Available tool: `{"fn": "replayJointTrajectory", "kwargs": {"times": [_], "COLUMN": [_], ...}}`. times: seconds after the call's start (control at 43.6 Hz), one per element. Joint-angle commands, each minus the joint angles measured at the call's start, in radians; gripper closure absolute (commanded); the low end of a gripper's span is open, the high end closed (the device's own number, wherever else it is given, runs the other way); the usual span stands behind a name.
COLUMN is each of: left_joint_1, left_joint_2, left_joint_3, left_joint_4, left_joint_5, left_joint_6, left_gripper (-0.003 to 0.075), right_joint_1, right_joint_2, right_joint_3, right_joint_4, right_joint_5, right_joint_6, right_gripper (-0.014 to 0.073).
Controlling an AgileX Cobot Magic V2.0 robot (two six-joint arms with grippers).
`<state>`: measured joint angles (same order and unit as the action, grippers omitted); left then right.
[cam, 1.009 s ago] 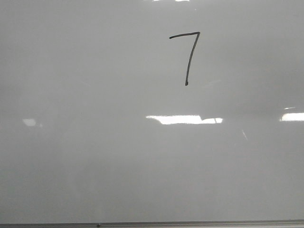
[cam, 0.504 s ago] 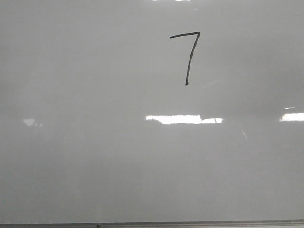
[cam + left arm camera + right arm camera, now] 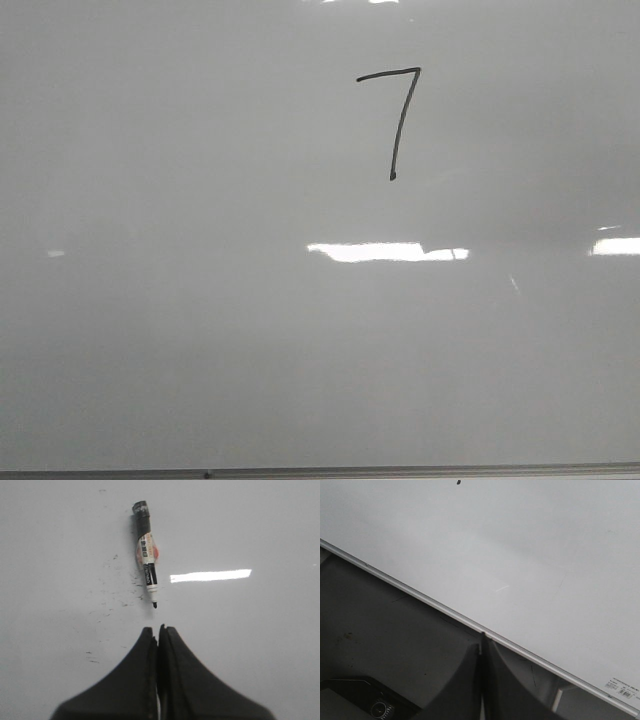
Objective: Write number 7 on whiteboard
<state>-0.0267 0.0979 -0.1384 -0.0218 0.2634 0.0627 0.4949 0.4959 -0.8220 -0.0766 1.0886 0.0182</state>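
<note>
A thin black number 7 (image 3: 395, 115) is drawn on the upper middle of the glossy pale whiteboard (image 3: 200, 330). No gripper shows in the front view. In the left wrist view my left gripper (image 3: 158, 628) is shut and empty above the board (image 3: 260, 645). An uncapped black and white marker (image 3: 146, 564) lies flat on the board just beyond its fingertips, tip toward them, not touching. In the right wrist view my right gripper (image 3: 481, 636) is shut and empty over the board's metal rim (image 3: 420, 596), with the board (image 3: 520, 545) beyond it.
Bright light reflections (image 3: 385, 251) lie across the board. Small black ink flecks (image 3: 112, 600) are scattered beside the marker. A dark table surface (image 3: 385, 635) and a black device (image 3: 380, 707) lie outside the rim. A small label (image 3: 622, 688) sits at the board's corner.
The faint reflection at the board's left has dimmed. The 7 and the board have not moved.
</note>
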Motion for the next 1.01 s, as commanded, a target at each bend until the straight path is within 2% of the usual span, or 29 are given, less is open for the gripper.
{"fn": "replayJointTrajectory", "kwargs": {"times": [0.0, 0.229, 0.436, 0.986], "left_joint_1": [0.022, 0.026, 0.032, 0.037], "left_joint_2": [-0.039, -0.095, -0.120, -0.118], "left_joint_3": [0.046, 0.160, 0.158, 0.158], "left_joint_4": [-0.019, -0.019, -0.019, -0.019], "left_joint_5": [-0.177, -0.358, -0.395, -0.395], "left_joint_6": [-0.004, -0.004, -0.004, -0.004], "left_gripper": [0.0741, 0.0741, 0.0741, 0.0741], "right_joint_1": [-0.003, -0.003, -0.003, -0.003], "right_joint_2": [0.004, 0.004, 0.004, 0.004], "right_joint_3": [-0.021, -0.021, -0.021, -0.021], "right_joint_4": [-0.008, -0.008, -0.008, -0.008], "right_joint_5": [-0.068, -0.068, -0.066, -0.065], "right_joint_6": [0.000, 0.000, 0.000, 0.000], "right_gripper": [0.0662, 0.0662, 0.0662, 0.0662]}}
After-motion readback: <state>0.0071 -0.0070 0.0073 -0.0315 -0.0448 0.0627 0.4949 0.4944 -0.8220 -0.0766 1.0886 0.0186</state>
